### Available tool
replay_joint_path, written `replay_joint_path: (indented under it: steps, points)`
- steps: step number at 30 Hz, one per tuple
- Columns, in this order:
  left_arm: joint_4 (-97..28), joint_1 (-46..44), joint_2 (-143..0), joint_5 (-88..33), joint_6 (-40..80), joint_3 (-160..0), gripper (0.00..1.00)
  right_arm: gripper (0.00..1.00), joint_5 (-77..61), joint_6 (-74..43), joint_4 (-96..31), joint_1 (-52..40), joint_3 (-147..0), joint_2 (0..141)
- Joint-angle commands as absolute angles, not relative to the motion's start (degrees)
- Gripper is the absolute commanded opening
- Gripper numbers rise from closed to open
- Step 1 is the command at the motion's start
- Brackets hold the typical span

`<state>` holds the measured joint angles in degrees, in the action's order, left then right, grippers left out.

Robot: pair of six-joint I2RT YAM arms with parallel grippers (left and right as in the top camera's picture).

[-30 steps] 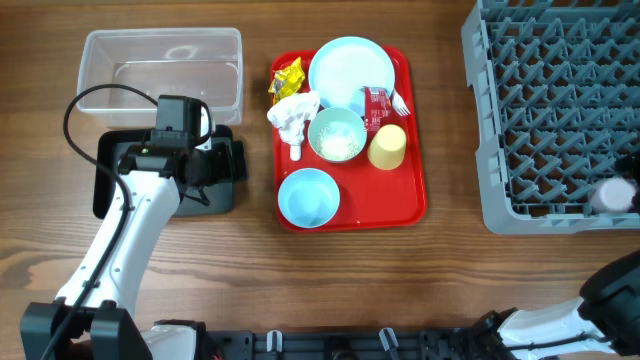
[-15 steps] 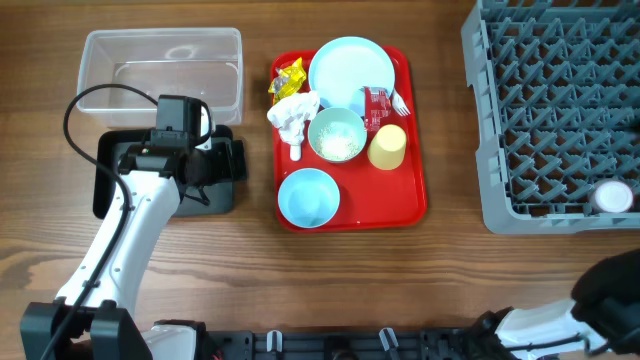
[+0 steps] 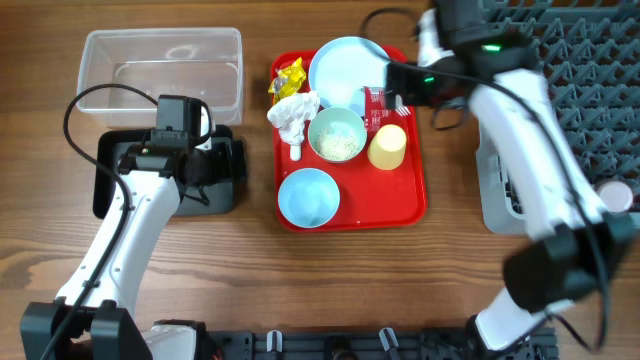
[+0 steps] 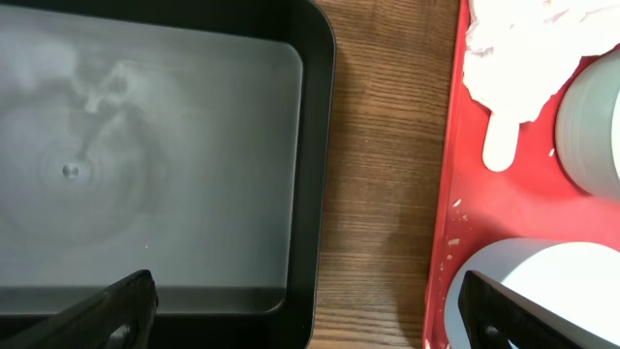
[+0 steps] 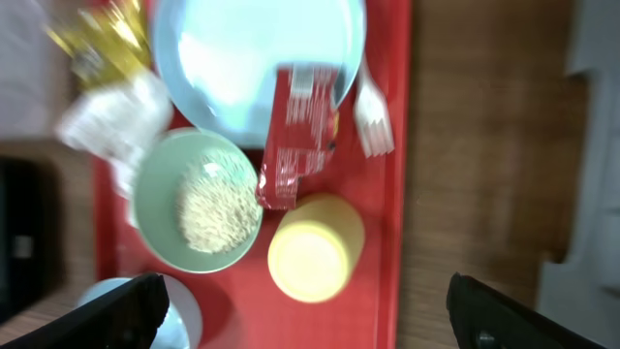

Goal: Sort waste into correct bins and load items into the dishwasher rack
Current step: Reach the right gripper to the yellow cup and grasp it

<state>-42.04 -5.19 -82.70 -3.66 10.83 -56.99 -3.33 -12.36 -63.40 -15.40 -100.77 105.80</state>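
The right end effector (image 5: 308,291) has swung in over the red tray (image 3: 410,200), fingers apart. The red wrapper (image 5: 302,131) lies just ahead of it, lengthwise from plate (image 5: 232,58) rim toward yellow cup (image 5: 315,257). The left end effector (image 4: 305,310), also apart, is farther off, over the black bin (image 4: 315,145).

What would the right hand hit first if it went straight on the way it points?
Probably the yellow cup: in the wrist view it sits on the line midway between the fingers of the open right hand, on the red tray. The red wrapper lies just off that line. Depth unclear.
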Motion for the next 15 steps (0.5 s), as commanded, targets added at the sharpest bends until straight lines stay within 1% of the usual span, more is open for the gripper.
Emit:
replay_joint_path:
  steps: [1, 5, 11, 12, 15]
  points:
    - [-42.72, -5.37, -83.37, -3.38, 10.98, -57.98, 1.0, 0.97, -0.12, -14.09, -64.05, -16.78, -101.34, 113.86]
    - [-42.72, -5.37, -83.37, -3.38, 10.98, -57.98, 1.0, 0.97, -3.57, -14.15, -66.06, -17.52, -101.03, 120.57]
    - [-42.7, -5.37, -83.37, -3.38, 10.98, -57.98, 1.0, 0.97, -5.15, -14.15, -62.94, -17.82, -96.95, 121.51]
    - [-42.7, -5.37, -83.37, -3.38, 10.98, -57.98, 1.0, 0.96, -5.96, -14.17, -61.84, -17.82, -95.9, 121.54]
    - [-42.7, -5.37, -83.37, -3.38, 10.98, -57.98, 1.0, 0.89, -6.11, -15.84, -58.89, -17.82, -92.42, 121.54]
